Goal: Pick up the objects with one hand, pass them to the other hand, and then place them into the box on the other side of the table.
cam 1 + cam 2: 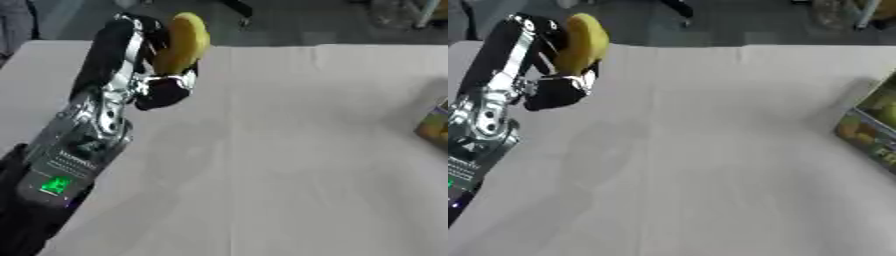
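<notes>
The table (289,150), draped in a pale cloth, is filling nearly the whole view and running from the near edge to a far edge where dark floor is showing beyond. Its broad middle and near right are lying bare, giving wide room between the arm on the left and the box on the right. A fold line in the cloth is running from far to near down the centre.

The left arm (83,135) is coming in from the near left corner and reaching up toward the far left of the table, its silver forearm showing a small green light at its near end.

The box (872,130) is sitting at the right edge, only partly in view, with a printed side in green and orange facing inward.

The left hand (140,60) is being held raised over the far left part of the table, close to the far edge. Its fingers (166,87) are curling round a yellow object (184,42), grasping it from the left and below.

The yellow object is oval and smooth, standing with its long axis roughly upright, its top end pointing toward the far side and leaning slightly right. It is off the cloth and well apart from the box.
</notes>
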